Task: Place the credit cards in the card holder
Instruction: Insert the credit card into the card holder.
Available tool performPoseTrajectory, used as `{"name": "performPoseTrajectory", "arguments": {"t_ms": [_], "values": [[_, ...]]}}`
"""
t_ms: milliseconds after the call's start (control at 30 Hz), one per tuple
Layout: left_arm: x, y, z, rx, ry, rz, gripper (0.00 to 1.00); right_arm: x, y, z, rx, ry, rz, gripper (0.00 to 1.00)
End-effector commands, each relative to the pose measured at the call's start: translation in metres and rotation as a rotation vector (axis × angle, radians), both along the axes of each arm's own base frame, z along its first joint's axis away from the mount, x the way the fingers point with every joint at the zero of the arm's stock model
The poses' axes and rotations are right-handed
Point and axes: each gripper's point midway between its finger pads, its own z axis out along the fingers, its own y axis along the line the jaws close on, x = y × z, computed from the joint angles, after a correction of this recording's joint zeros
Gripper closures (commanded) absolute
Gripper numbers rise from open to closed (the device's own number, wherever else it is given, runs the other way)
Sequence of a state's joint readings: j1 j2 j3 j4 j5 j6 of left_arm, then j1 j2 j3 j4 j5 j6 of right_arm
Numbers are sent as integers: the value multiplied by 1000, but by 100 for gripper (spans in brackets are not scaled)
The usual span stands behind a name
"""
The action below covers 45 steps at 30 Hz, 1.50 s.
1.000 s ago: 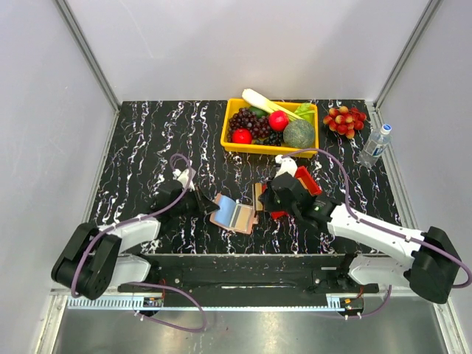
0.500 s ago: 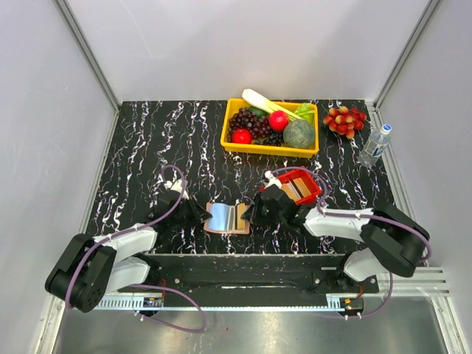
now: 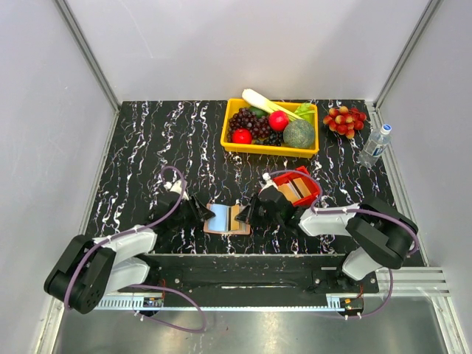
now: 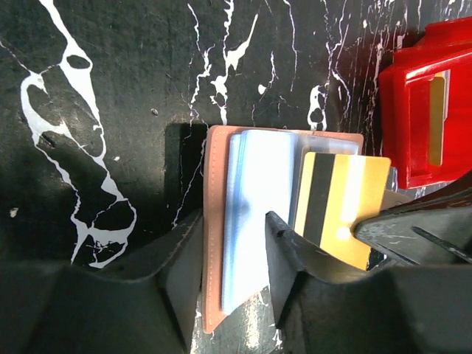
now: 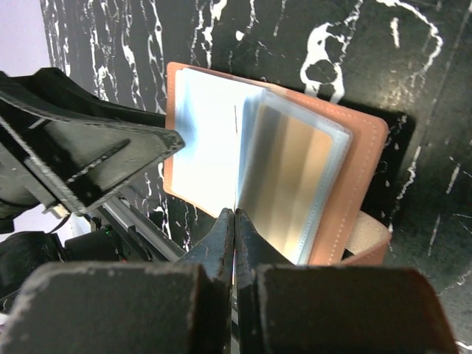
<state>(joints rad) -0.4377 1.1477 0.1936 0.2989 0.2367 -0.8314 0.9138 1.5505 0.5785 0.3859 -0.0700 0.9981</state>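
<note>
The salmon-pink card holder (image 3: 226,220) lies open near the front edge, pale blue lining up. My left gripper (image 3: 199,215) is open around its left edge: one finger (image 4: 181,273) just outside the salmon cover (image 4: 214,221), the other over the lining (image 4: 254,199). My right gripper (image 3: 248,214) is shut on a gold credit card (image 4: 339,199) with a dark stripe. The card lies over the holder's right half, its far edge at the clear sleeves (image 5: 295,184). The right fingertips (image 5: 234,214) are pressed together on the card's thin edge. More cards (image 3: 295,190) stand in the red tray.
The red tray (image 3: 312,184) sits just right of the card holder, close behind my right arm. At the back stand a yellow bin of fruit and vegetables (image 3: 269,127), a cluster of red fruit (image 3: 344,119) and a water bottle (image 3: 375,145).
The card holder went from tilted up to lying nearly flat. My right gripper came left from the red tray with the gold card to the holder's right half. My left gripper shifted slightly.
</note>
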Motion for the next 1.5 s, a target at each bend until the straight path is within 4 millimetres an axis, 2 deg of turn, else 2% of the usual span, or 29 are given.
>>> {"name": "performPoseTrajectory", "arguments": {"t_ms": [0, 67, 133, 233, 333, 500, 933, 1067, 1300, 1467], "values": [[-7, 13, -13, 56, 21, 29, 55, 5, -1, 0, 18, 1, -35, 100], [-6, 13, -11, 48, 8, 32, 52, 5, 0, -2, 14, 8, -32, 100], [-6, 12, -7, 40, -7, 27, 55, 4, 1, -6, 10, 18, -30, 100], [-7, 12, -7, 44, -9, 28, 74, 4, -1, -7, 20, 32, -51, 100], [-9, 12, -11, 47, 3, 18, 88, 4, -4, -10, 28, 45, -65, 100], [-10, 8, -16, 38, 21, 3, 97, 2, -5, -19, 43, 90, -73, 100], [-9, 5, -11, 26, 6, -12, 100, 5, -4, -34, 24, 103, -73, 100], [-9, 4, -11, 25, 1, -20, 100, 10, -12, -39, 2, 98, -107, 100], [-13, 4, -10, 19, -7, -33, 100, 25, -31, -31, -21, 27, -185, 100], [-15, 3, -9, 11, -12, -44, 100, 27, -27, -33, -17, 31, -176, 100]]}}
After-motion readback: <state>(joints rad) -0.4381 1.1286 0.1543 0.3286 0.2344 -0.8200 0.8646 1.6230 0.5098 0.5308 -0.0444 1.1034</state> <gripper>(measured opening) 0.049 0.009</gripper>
